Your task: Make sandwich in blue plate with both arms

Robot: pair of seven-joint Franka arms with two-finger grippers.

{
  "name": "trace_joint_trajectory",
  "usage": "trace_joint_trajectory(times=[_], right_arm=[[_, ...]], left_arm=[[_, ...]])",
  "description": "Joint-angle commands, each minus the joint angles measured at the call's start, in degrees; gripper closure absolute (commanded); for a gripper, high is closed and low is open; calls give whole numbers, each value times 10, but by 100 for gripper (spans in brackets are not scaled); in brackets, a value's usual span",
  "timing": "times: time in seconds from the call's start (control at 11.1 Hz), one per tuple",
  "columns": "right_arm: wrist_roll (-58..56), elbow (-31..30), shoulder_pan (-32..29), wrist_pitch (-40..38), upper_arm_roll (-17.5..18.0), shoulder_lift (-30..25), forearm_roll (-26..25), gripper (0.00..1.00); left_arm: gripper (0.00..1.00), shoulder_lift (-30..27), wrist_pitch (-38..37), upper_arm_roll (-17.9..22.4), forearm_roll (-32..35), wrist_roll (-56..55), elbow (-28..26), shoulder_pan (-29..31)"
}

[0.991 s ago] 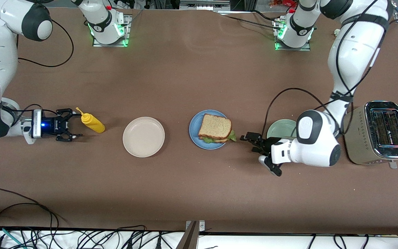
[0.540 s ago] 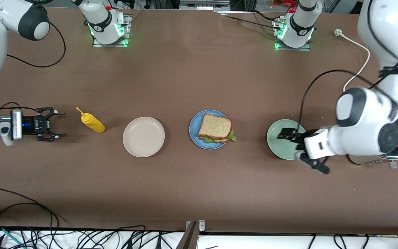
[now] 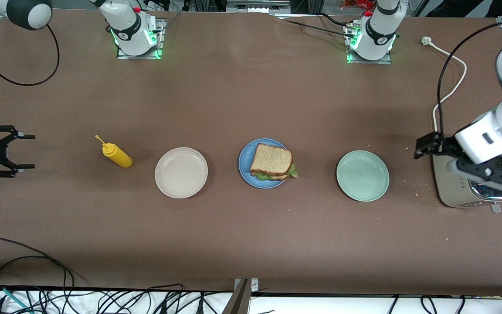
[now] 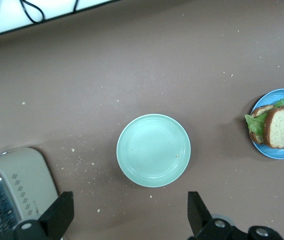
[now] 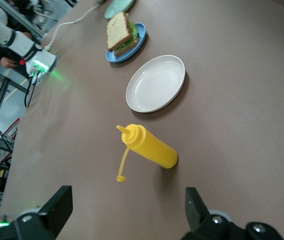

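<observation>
The sandwich (image 3: 273,163) lay assembled on the blue plate (image 3: 245,162) near the middle of the counter (image 3: 251,244), between the beige plate (image 3: 181,172) toward the right arm's end and the mint-green plate (image 3: 362,175) toward the left arm's end. The left tool (image 3: 429,146) hung with its jaws released and nothing between them over the edge of the toaster (image 3: 473,192), so in the front view the sandwich lay at about nine o'clock from it, with the mint-green plate in between. The right tool (image 3: 9,150), likewise spread wide and empty, sat at the right arm's end of the counter, and the sandwich lay at about three o'clock from it, past the yellow squeeze bottle (image 3: 116,155) and the beige plate. The left tool appeared the nearer of the two, though both stood well apart from the plate. The sandwich was close to square, so no long axis stood out; it sat slightly turned on the plate, one corner aimed at roughly five o'clock, where the lettuce (image 3: 293,172) stuck out over the rim on the mint-green plate's side. Judged from this layout, the stacking looked complete, and any coming move would probably be only a withdrawal or a small straightening nudge at the overhanging corner.
</observation>
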Motion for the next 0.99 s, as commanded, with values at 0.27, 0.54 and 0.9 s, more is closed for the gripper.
trace_joint_trajectory(times=[0.27, 0.54, 0.9], right_arm=[[401, 1, 14, 14, 168, -178, -277, 0], [605, -3, 13, 18, 302, -235, -423, 0], [785, -137, 12, 119, 415, -320, -535, 0]], left_arm=[[0, -188, 3, 13, 31, -56, -179, -11], [0, -211, -14, 7, 31, -56, -185, -11], [0, -224, -38, -2, 32, -63, -195, -20]])
